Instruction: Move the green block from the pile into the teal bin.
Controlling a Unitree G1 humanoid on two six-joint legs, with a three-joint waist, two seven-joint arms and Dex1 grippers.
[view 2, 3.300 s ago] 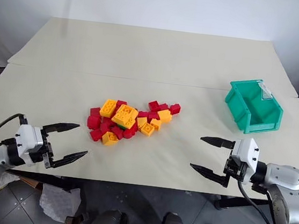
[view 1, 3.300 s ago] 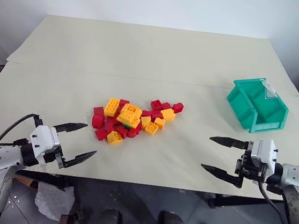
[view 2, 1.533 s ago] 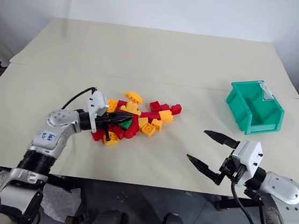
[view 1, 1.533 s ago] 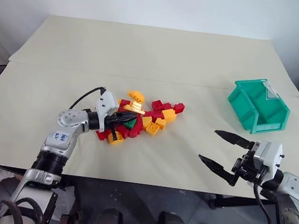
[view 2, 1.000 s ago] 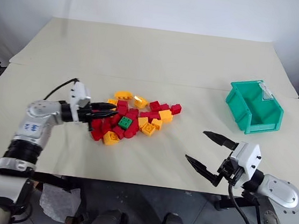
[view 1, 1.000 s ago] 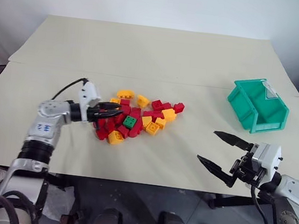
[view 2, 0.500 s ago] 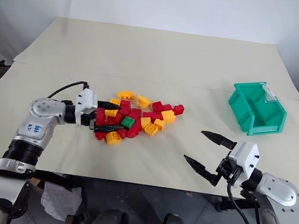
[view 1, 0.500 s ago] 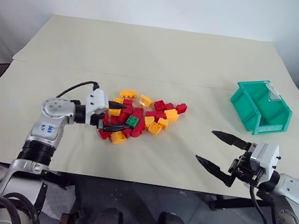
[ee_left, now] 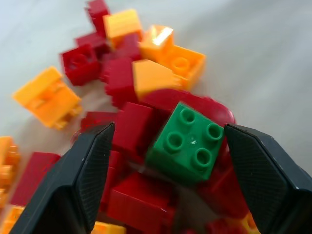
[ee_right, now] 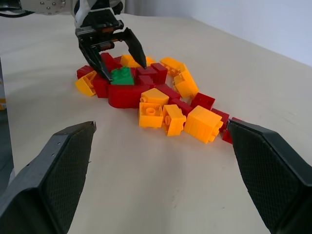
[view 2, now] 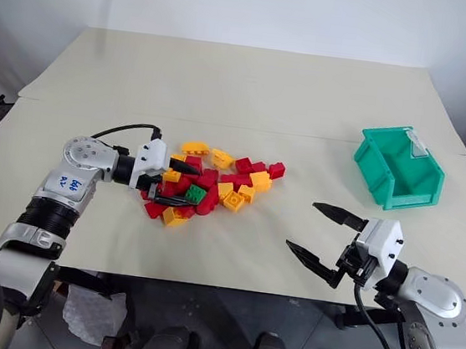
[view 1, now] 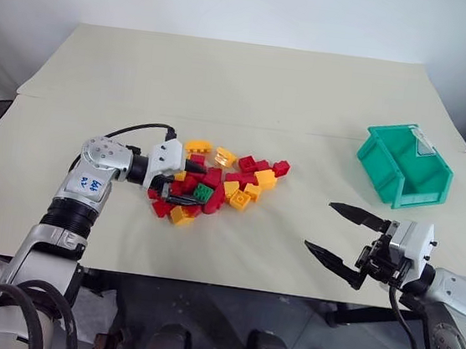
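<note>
Table (view 1: 227, 81), pale cream, seen from the robot's head. At the left, the left gripper (view 1: 187, 184) reaches into the pile (view 1: 219, 181) of red and yellow-orange bricks from its left edge. Its two black fingers stand apart, one on each side of the green block (view 1: 204, 192), which sits studs-up on red bricks near the pile's front; in the left wrist view the block (ee_left: 187, 141) lies between the fingers (ee_left: 85, 175) with a visible gap on the left only, so nothing is gripped. In the right wrist view the same gripper (ee_right: 119, 58) straddles the green block (ee_right: 122, 76) from above and behind.

Centre: the pile spreads rightward in a loose band, ending in a single red brick (view 1: 281, 168) at its far right.

Right: the teal bin (view 1: 402, 164) stands well apart from the pile, near the table's right edge, its sloped cut-away front turned toward the robot's right side, a clear label tab on its rim. The right gripper (view 1: 345, 240) hovers at the table's front edge, below the bin, its fingers spread wide and holding nothing.
</note>
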